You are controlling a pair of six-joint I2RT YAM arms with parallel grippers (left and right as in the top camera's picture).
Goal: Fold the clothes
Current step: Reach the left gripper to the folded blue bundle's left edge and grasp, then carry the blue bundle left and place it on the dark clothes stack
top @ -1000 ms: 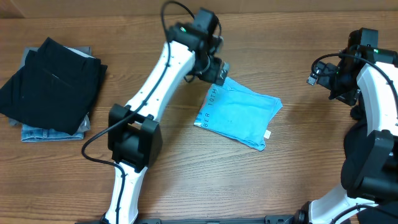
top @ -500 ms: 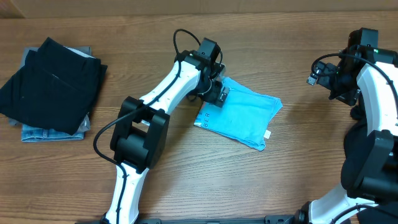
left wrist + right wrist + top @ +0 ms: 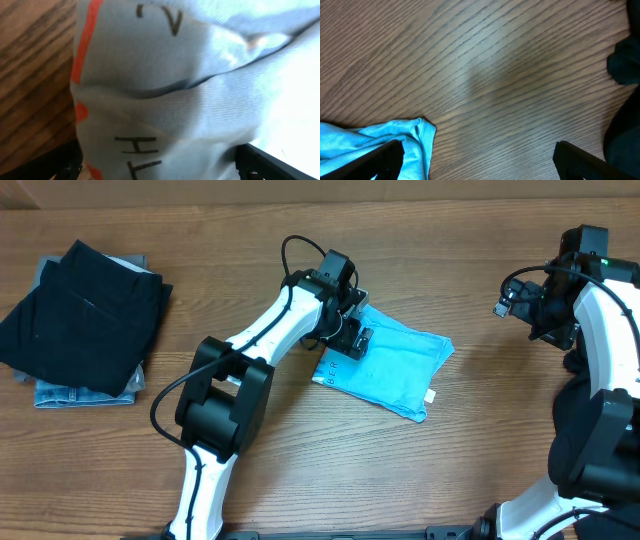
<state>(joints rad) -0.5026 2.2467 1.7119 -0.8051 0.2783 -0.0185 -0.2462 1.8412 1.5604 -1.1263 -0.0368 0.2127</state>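
The clothes in play are a light blue T-shirt, folded into a rough rectangle at the table's middle, with dark lettering along its left edge. My left gripper is down on the shirt's upper left part. In the left wrist view its jaws stand wide open, and the lettered cloth fills the gap between them, with nothing pinched. My right gripper hovers at the far right, open over bare wood. One corner of the shirt lies by its left finger.
A stack of folded dark garments lies at the table's far left, on top of a pair of jeans. The right arm's base fills the right edge. Bare wood lies between the shirt and the stack.
My left arm has come down from the shirt's upper-left corner onto the cloth. The shirt and the right arm have not moved.
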